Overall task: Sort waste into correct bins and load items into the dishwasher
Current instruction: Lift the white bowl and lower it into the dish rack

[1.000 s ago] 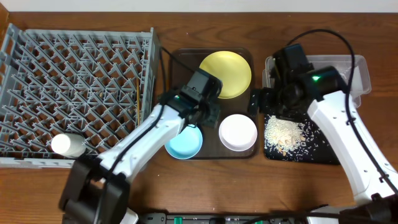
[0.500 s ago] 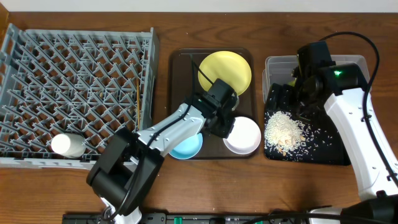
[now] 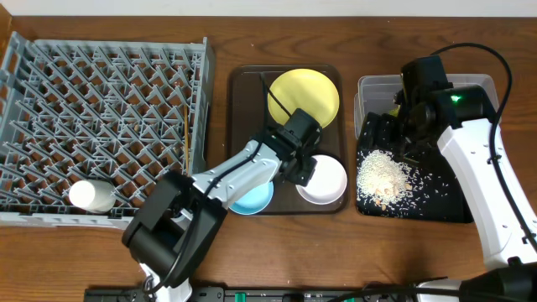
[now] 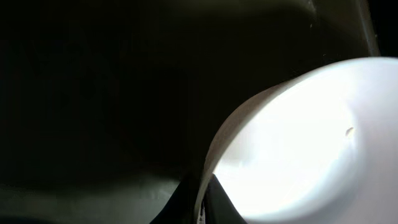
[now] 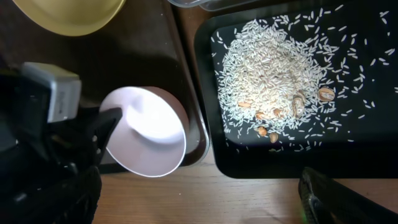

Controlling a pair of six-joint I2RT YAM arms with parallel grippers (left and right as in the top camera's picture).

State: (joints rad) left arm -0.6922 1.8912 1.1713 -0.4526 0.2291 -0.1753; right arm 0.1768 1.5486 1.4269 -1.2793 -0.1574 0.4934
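The left claw [image 3: 304,168] is pinching the rim of the white bowl [image 3: 325,182], with 1 finger on each side of the edge in the left wrist view. The bowl sits tilted at the front right corner of the brown tray [image 3: 243,84], its gripped side raised. On the same tray, the plate [image 3: 306,96] lies at the back and the blue bowl [image 3: 252,200] at the front left, partly under the left arm.

The rack [image 3: 101,117] stands on the table to the left. A cup [image 3: 88,195] lies on its side near the rack's front edge, and a chopstick [image 3: 186,134] lies along its right wall.

The right claw [image 3: 373,138] hangs over the back left of the black tray [image 3: 436,205], which holds a heap of rice [image 3: 382,176] with scattered grains. It is spread wide open. The tub [image 3: 478,88] is just behind that tray.
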